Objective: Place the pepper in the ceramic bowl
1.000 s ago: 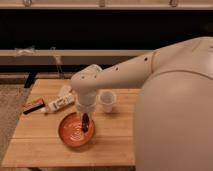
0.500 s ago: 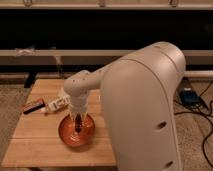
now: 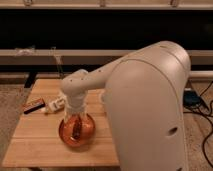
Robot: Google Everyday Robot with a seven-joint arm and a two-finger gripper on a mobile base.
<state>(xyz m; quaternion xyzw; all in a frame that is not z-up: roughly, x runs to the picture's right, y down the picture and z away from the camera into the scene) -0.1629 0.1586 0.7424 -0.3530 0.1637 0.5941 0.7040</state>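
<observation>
The orange-brown ceramic bowl [image 3: 65,135] sits on the wooden table [image 3: 35,142], near its front middle. My gripper [image 3: 77,125] hangs straight down from the white arm [image 3: 80,90] over the bowl. A small dark red-brown shape, the pepper [image 3: 78,132], is below the gripper's tip, low inside the bowl. It is not held but resting in the bowl.
A brown-and-black bar [image 3: 34,105] lies at the table's left edge, with a small white object [image 3: 54,105] beside it. The arm's large white shell [image 3: 150,110] hides the right half of the table. Cables [image 3: 200,107] lie on the floor at right.
The arm's shell has swung further across the view. The gripper has gone lower over the bowl and released the pepper. The white cup is now hidden behind the arm.
</observation>
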